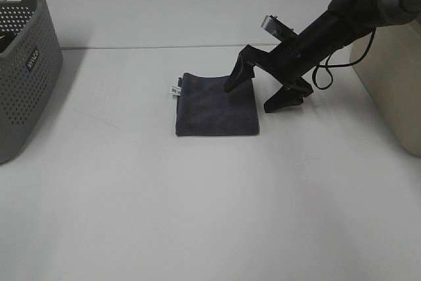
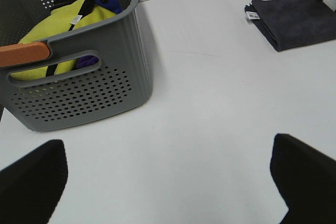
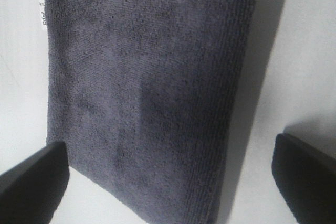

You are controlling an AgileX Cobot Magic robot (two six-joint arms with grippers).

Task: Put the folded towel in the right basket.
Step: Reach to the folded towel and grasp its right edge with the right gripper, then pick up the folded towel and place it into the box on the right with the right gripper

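The folded dark grey towel (image 1: pixel 214 104) lies flat on the white table, with a small white tag at its far left corner. My right gripper (image 1: pixel 255 95) is open and hangs just above the towel's right side, one finger over the cloth and the other beyond its right edge. In the right wrist view the towel (image 3: pixel 147 87) fills the space between the two fingers (image 3: pixel 31 179). The right basket (image 1: pixel 395 83) is beige and stands at the table's right edge. My left gripper (image 2: pixel 168 182) is open and empty, out of the exterior view, and its camera shows the towel (image 2: pixel 296 17) far off.
A grey perforated basket (image 1: pixel 26 64) stands at the left of the table. In the left wrist view this basket (image 2: pixel 105 93) holds yellow and purple cloth. A cable loops from the right arm (image 1: pixel 342 18) near the beige basket.
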